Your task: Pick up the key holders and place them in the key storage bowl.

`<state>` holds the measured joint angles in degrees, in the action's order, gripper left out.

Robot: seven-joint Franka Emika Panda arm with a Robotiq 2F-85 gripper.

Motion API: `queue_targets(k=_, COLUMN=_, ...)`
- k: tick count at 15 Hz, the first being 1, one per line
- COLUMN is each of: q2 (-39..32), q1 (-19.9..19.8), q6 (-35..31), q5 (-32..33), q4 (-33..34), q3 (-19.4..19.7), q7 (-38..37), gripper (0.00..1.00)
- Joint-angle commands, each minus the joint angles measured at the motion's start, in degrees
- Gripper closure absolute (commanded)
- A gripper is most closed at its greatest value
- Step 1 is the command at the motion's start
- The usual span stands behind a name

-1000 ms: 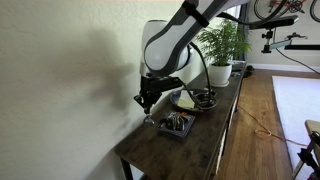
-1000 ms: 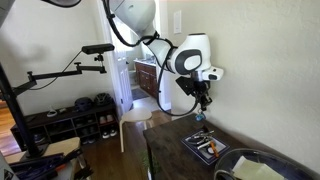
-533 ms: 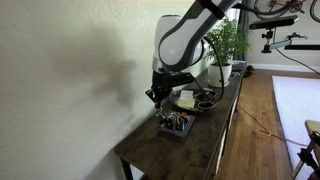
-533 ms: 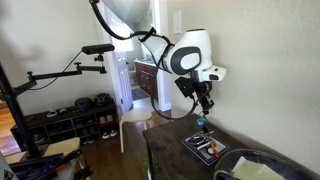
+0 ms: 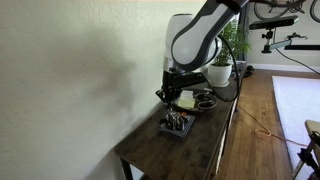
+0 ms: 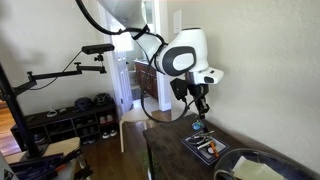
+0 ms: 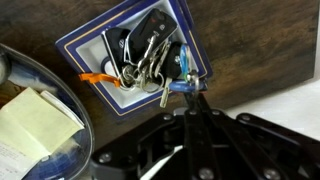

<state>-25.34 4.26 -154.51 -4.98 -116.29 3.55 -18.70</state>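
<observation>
The key storage bowl [image 7: 95, 52] is a low dark squarish tray with a pale inside that holds a jumble of keys, rings and an orange tag. It also shows in both exterior views [image 5: 177, 125] [image 6: 205, 148] on the dark wooden table. My gripper [image 7: 189, 102] is shut on a small key holder [image 7: 178, 88], a blue and silvery piece with a ring. It hangs at the tray's near edge. In both exterior views the gripper [image 5: 168, 98] [image 6: 198, 111] hovers just above the tray, and the key holder [image 6: 198, 125] dangles below it.
A round glass dish [image 7: 68, 125] with pale paper pads lies next to the tray and also shows in an exterior view [image 5: 186, 99]. A potted plant [image 5: 222, 50] stands further along the table. The wall runs close along one side of the narrow table [image 5: 150, 150].
The arm has moved along the table from beside the tray to over it, carrying the key holder. The gripper has stayed shut.
</observation>
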Motion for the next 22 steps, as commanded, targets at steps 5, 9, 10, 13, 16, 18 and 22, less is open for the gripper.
queue_targets(k=5, q2=1.2, q1=-0.6, q6=-1.3, q5=-2.2, q4=-3.2, q3=-0.2, q7=-0.1, gripper=0.98)
queue_targets(k=9, q2=1.1, q1=-0.8, q6=-0.9, q5=-1.8, q4=-2.6, q3=0.2, q7=-0.3, gripper=0.98)
queue_targets(k=10, q2=1.0, q1=-0.9, q6=-0.9, q5=-1.7, q4=-2.6, q3=0.3, q7=-0.2, gripper=0.98)
queue_targets(k=13, q2=0.6, q1=-1.2, q6=-0.8, q5=-1.6, q4=-2.3, q3=0.4, q7=0.1, gripper=0.98)
queue_targets(k=16, q2=-0.5, q1=-1.8, q6=-0.5, q5=-1.7, q4=-1.3, q3=0.3, q7=0.5, gripper=0.98)
queue_targets(k=18, q2=-1.4, q1=-2.2, q6=-0.1, q5=-1.7, q4=-0.6, q3=0.4, q7=0.6, gripper=0.98)
queue_targets(k=22, q2=-2.8, q1=-2.5, q6=0.3, q5=-1.7, q4=0.7, q3=0.4, q7=0.7, gripper=0.98)
